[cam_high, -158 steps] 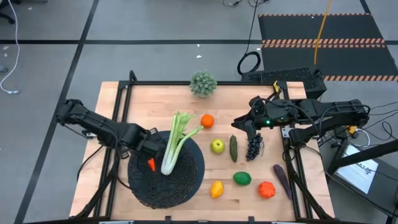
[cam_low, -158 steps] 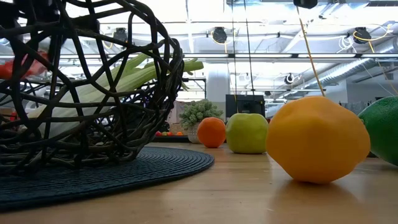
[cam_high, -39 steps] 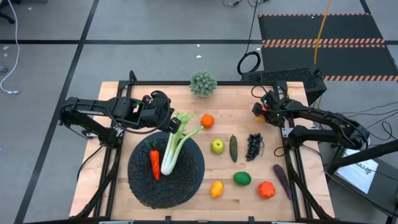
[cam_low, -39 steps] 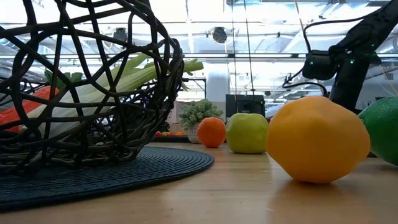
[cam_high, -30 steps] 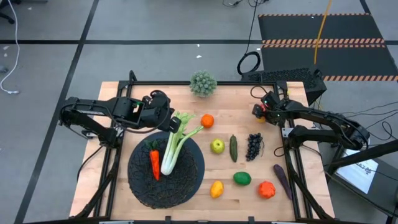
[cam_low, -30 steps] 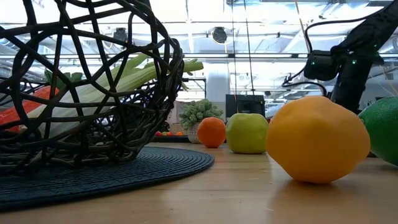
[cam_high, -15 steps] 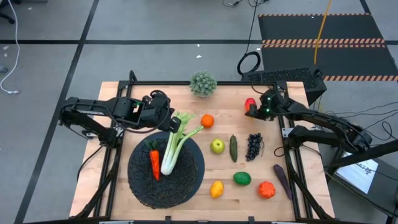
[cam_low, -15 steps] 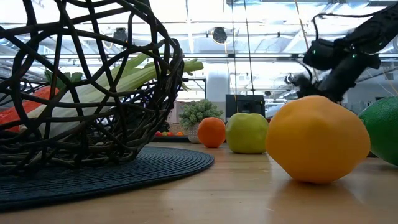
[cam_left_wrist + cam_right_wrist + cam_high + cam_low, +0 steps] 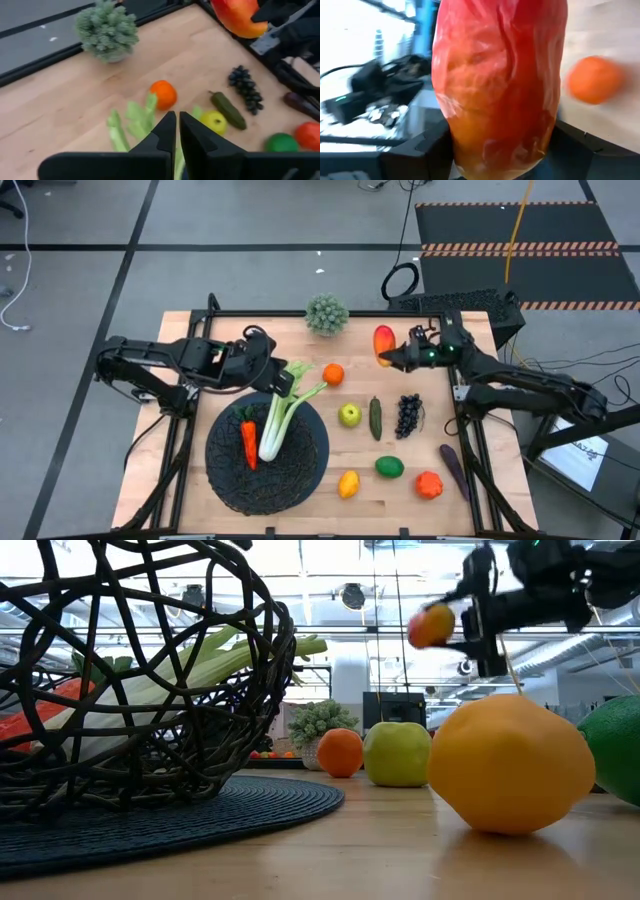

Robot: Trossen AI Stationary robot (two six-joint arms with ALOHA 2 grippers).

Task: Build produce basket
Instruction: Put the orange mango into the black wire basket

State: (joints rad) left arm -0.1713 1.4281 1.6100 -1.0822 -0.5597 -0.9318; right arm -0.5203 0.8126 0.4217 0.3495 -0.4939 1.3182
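The mango (image 9: 384, 340) is held in the right end effector (image 9: 396, 354), lifted clear of the worktop (image 9: 400, 500) near its far edge, between the spiky plant (image 9: 326, 313) and the right arm's base. In the low view the fruit hangs well above the other produce, and in the right wrist view it is seen clamped lengthwise between the two fingers, filling most of the frame.

The basket (image 9: 300, 480) lies toward the robot's left and nearer the front edge from this end effector, with the orange (image 9: 333, 373) and the green apple (image 9: 349, 415) on the worktop between the two. The carry is therefore judged to be a diagonal one across the worktop (over the orange, most likely). The celery (image 9: 275, 415) and the carrot (image 9: 248, 443) already lie in the basket, their long axes running roughly front to back, the celery's leafy end overhanging the far rim; the freest room appears to be on the basket's right half, the side facing the mango.

The left end effector (image 9: 270, 365) is pinched shut with nothing in it, just beside the basket's far rim and the celery tips. It is the nearer arm to the basket, and it stands close to the line of approach.
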